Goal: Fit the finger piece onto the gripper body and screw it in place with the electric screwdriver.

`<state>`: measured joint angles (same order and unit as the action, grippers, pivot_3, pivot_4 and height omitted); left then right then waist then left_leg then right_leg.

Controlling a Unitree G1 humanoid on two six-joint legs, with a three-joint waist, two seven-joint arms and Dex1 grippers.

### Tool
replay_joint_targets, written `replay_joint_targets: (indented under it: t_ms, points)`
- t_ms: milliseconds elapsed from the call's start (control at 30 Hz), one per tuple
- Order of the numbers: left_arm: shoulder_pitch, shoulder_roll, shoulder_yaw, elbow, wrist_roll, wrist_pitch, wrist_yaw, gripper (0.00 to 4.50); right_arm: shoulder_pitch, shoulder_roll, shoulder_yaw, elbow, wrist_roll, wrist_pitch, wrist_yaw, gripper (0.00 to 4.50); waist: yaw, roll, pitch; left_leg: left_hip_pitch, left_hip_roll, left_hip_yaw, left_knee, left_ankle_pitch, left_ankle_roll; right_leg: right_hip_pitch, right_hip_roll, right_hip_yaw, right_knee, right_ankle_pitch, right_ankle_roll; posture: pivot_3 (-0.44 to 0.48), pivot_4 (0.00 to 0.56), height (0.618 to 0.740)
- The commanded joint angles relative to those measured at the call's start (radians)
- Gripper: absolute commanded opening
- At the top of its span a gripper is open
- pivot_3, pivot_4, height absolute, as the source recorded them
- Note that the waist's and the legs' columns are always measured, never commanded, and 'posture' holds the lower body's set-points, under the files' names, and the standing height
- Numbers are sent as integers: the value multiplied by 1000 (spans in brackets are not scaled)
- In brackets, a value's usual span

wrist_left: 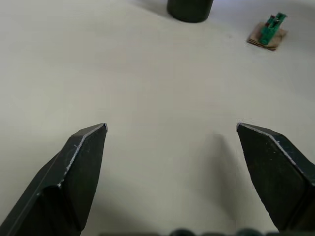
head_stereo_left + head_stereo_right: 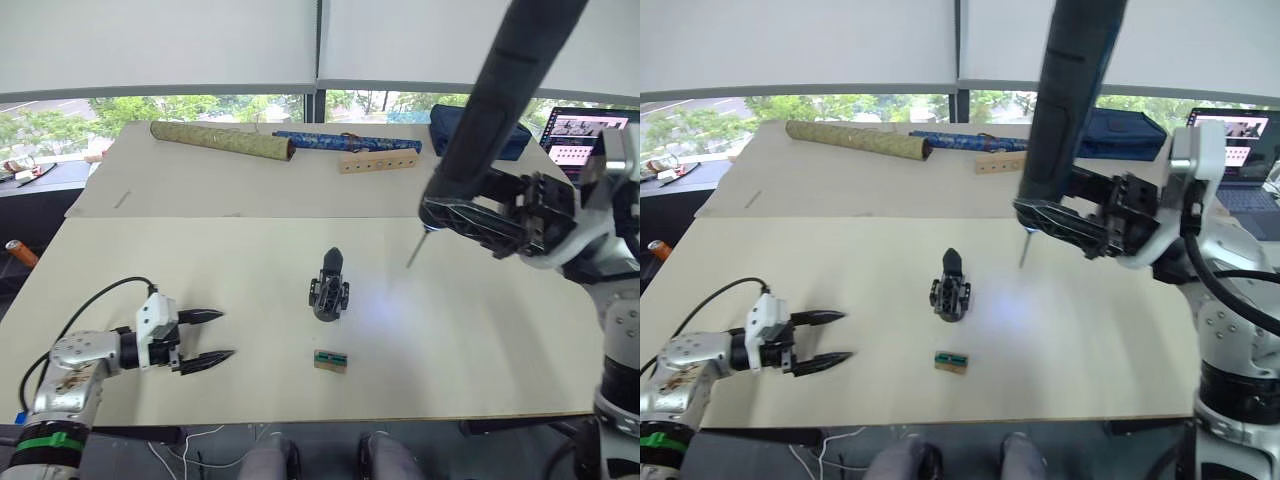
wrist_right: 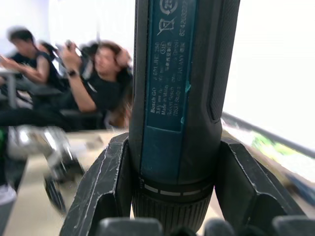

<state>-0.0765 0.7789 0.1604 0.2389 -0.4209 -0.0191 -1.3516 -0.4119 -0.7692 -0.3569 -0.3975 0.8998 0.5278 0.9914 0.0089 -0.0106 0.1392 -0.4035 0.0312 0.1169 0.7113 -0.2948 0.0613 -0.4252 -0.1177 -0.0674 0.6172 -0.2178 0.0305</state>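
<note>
On the desk (image 2: 480,340), the right end effector (image 2: 470,215) grips the electric screwdriver (image 2: 500,100) upright, bit down, right of the gripper body (image 2: 329,288) standing mid-desk. The left end effector (image 2: 205,336), nearer it, moves spread open, pointing toward it.

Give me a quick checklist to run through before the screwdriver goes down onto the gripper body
1. Electric screwdriver clamped in right gripper: ok.
2. Bit lined up over gripper body: not ok, it hangs off to the body's right.
3. Gripper body upright on the table: ok.
4. Left gripper steadying the body: not ok, open and apart from it.
5. Finger piece seated, screw in place: cannot tell.
</note>
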Motion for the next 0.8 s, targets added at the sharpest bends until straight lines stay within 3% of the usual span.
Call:
replay_joint_targets:
  t_ms: [33,200,367,600,800]
  points:
    - [47,47,74,-11,-27,-60,-53,4446,123,-81,-128,0,-64,-102,133,1928,4,0,0,0,0,-1,0,0,0,1,0,-1,-1,0,0,0,150,740]
    - [79,43,93,-39,-38,-83,-60,4446,229,-48,-160,-10,-88,-160,118,1928,-1,1,1,1,0,2,0,0,1,1,0,0,-2,1,0,0,150,740]
    - [98,8,54,-174,-54,-29,-37,4446,227,7,-114,-96,-66,-161,56,1928,-1,1,1,1,2,1,0,0,-1,1,2,0,0,2,-1,0,150,740]
    - [141,-6,-37,-316,-33,6,-26,4446,175,65,12,-262,34,-108,-50,1928,-2,2,1,1,2,1,0,1,-1,0,3,1,-1,2,-1,0,150,740]
    - [105,-46,-133,-351,18,4,20,4446,172,91,136,-268,7,-130,-24,1928,4,1,1,1,1,0,1,0,0,2,3,1,-3,2,-1,0,150,740]
